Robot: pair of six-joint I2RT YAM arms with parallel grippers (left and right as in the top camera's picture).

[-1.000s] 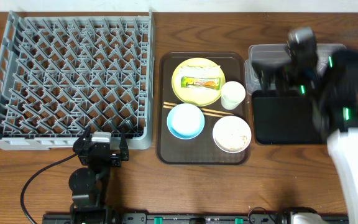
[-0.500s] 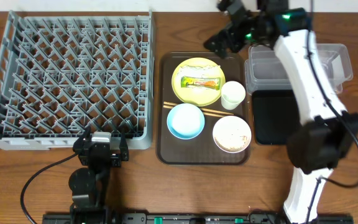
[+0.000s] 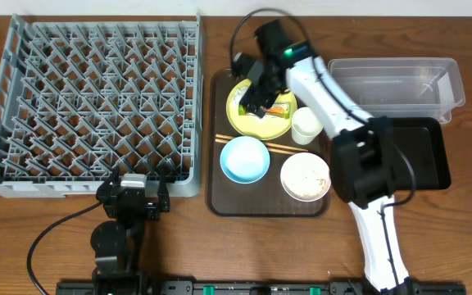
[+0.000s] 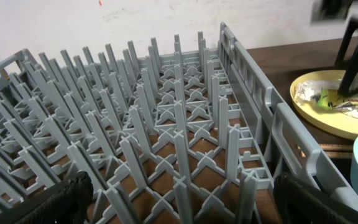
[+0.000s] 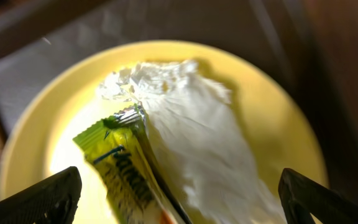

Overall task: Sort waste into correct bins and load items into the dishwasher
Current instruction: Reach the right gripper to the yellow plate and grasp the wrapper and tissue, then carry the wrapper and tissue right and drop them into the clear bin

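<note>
My right gripper (image 3: 256, 94) hangs open low over the round yellow plate (image 3: 248, 123) on the brown tray. In the right wrist view its fingers (image 5: 179, 199) straddle the yellow-green snack wrapper (image 5: 126, 171) and the crumpled white paper (image 5: 191, 137) lying on the plate (image 5: 266, 130). A small white cup (image 3: 307, 125), a light blue bowl (image 3: 245, 159), a white bowl with rice scraps (image 3: 306, 176) and chopsticks (image 3: 283, 149) sit on the same tray. My left gripper (image 3: 140, 179) is open and empty at the near edge of the grey dish rack (image 3: 88, 98); its wrist view looks across the pegs (image 4: 166, 124).
The dark brown serving tray (image 3: 269, 206) stands between the rack and the bins. The clear tub (image 3: 400, 78) is at the back right, the black tray (image 3: 420, 156) in front of it. My right arm crosses over the tray's right side.
My right arm has swung from over the bins at the right, past the far edge of the brown tray, down over the yellow plate. The left arm has not moved.
</note>
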